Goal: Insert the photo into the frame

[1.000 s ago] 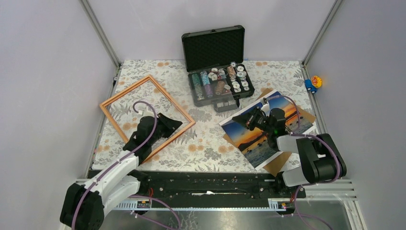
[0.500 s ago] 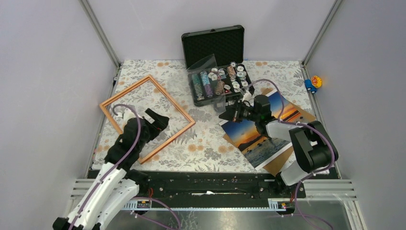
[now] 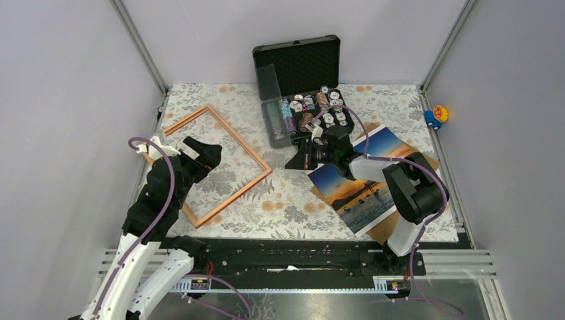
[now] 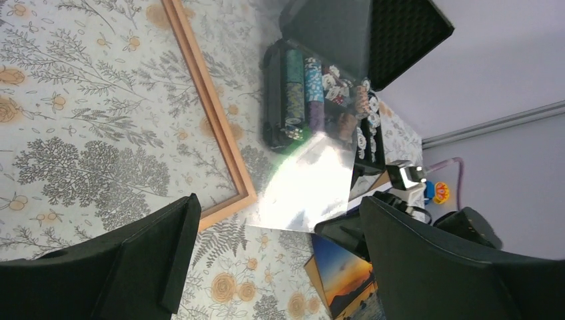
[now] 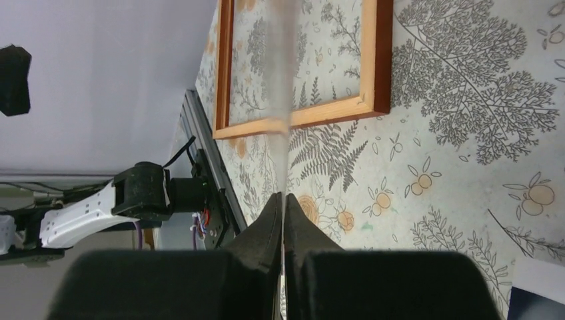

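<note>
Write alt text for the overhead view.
The right gripper holds a clear rectangular sheet raised before the open black chip case. The open left gripper hovers over the thin orange-brown wooden frame; the glossy sunset photo lies on brown cardboard.

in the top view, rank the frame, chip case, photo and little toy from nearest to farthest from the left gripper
From the left gripper:
1. frame, right beside it, on the left.
2. chip case, back centre.
3. photo, right side, nearer the front.
4. toy, far right edge, towards the back.
</note>
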Robot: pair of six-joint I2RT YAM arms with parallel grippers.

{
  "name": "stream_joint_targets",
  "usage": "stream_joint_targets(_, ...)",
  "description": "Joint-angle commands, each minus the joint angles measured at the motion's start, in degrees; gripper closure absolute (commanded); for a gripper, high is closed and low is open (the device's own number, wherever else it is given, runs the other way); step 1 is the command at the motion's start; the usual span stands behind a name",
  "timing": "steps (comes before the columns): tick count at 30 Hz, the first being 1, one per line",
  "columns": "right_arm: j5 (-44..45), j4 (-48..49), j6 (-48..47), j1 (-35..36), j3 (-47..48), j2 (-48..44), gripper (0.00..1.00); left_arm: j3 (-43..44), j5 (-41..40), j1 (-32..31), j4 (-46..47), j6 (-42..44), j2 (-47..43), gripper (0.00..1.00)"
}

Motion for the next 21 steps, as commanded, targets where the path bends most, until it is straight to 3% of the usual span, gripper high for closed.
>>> stream_joint_targets(1,4.2,-1.3,3.6,0.0,-0.7,-6.4,1.00,0.2,0.0,0.3,0.5,1.3,1.0,0.03)
stream_joint_targets(10,1.1,-17.6,2.2,-0.2,0.9,-9.8,1.00,-0.6,1.5,0.3,2.2,1.3,2.0,0.03)
stream_joint_targets(16,-6.9,-19.2,3.8,-2.7,5.0,-5.4,1.00,-1.4,2.2,0.3,3.2,1.3,1.5,0.03)
stream_joint_targets(21,-3.0,-24.6,0.2,-3.9,7.4,-6.9,0.99,-1.6,2.2,0.3,3.7,1.3,1.5,0.03)
